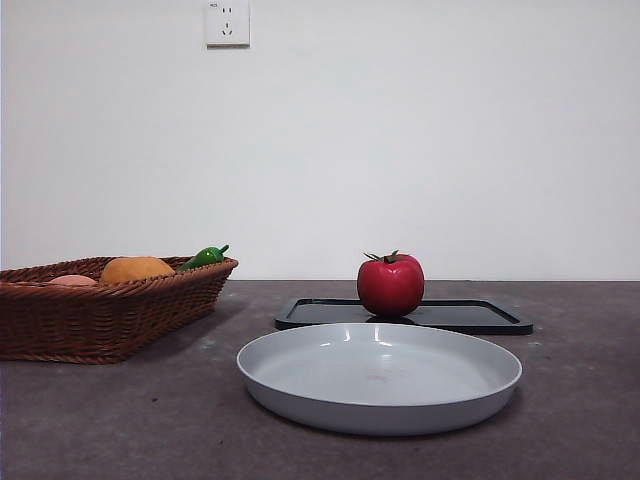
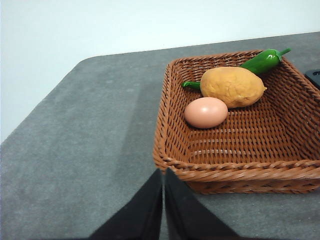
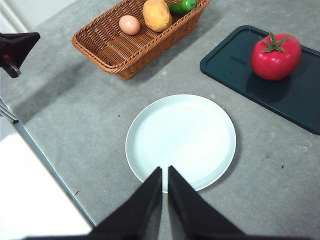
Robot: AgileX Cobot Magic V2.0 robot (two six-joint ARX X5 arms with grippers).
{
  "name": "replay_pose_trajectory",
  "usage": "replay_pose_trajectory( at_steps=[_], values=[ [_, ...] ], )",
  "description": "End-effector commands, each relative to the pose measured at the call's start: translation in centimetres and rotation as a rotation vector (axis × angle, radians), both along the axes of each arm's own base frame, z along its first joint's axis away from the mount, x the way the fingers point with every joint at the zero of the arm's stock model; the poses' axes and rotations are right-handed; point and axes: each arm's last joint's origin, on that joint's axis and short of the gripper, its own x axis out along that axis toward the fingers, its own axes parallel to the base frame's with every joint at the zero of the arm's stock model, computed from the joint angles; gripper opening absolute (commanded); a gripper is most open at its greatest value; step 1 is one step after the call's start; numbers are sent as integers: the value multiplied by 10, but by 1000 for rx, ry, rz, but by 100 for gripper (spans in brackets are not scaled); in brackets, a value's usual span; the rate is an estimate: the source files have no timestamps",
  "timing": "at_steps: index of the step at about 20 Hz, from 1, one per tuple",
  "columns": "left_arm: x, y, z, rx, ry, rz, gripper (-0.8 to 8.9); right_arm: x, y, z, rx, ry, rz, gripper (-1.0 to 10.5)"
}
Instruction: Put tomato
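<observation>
Red and glossy, the tomato (image 1: 390, 286) sits on a dark flat tray (image 1: 480, 318) at the far side of the grey table (image 1: 580, 420), with its spiky green stem pointing up. In the right wrist view the tomato (image 3: 275, 56) rests near the middle of the tray (image 3: 235, 67), and nothing touches it. Just in front of the tray lies a pale round plate (image 1: 300, 385) with nothing on it; the plate (image 3: 145, 130) and the tray are close but apart. To the side stands a brown wicker basket (image 1: 100, 320). It holds a pale egg (image 2: 205, 112), a yellow-brown potato (image 2: 232, 86) touching the egg, and a small green pepper (image 2: 263, 60) lying behind the potato against the basket's far wall. The left gripper (image 2: 163, 172) hangs over the bare table just outside the near rim of the basket (image 2: 235, 175), with its two black jaws pressed together and nothing between them. The right gripper (image 3: 165, 170) hangs above the near edge of the plate, its jaws likewise closed on nothing, well apart from the tomato. The other arm's black tip (image 3: 15, 47) shows at the edge of the right wrist view, near the basket. A white wall socket (image 1: 227, 22) sits high on the wall behind.
</observation>
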Motion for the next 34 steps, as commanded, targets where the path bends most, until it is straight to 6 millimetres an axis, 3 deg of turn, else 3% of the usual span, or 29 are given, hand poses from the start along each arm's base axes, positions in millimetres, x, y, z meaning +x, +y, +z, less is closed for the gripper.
replay_pose_trajectory(
  at_steps=[1,13,15,19,22,24,28,34],
  values=[
    [1,0,-8,-4,25,4,7,0,1,3,12,-7,2,6],
    [1,0,-8,-4,25,4,7,0,0,3,11,-14,4,6],
    [1,0,-8,-4,25,4,7,-5,-6,7,-11,-101,-9,6],
    [1,0,-8,-4,25,4,7,-10,-25,9,42,-303,-193,6],
    [1,0,-8,-4,25,4,7,-13,-36,-12,64,-474,-318,6],
    [1,0,-8,-4,25,4,7,-13,-42,-37,84,-538,-432,6],
    [1,0,-8,-4,25,4,7,-10,-48,-78,112,-562,-596,6],
    [1,0,-8,-4,25,4,7,-5,-50,-122,146,-594,-672,6]
  ],
)
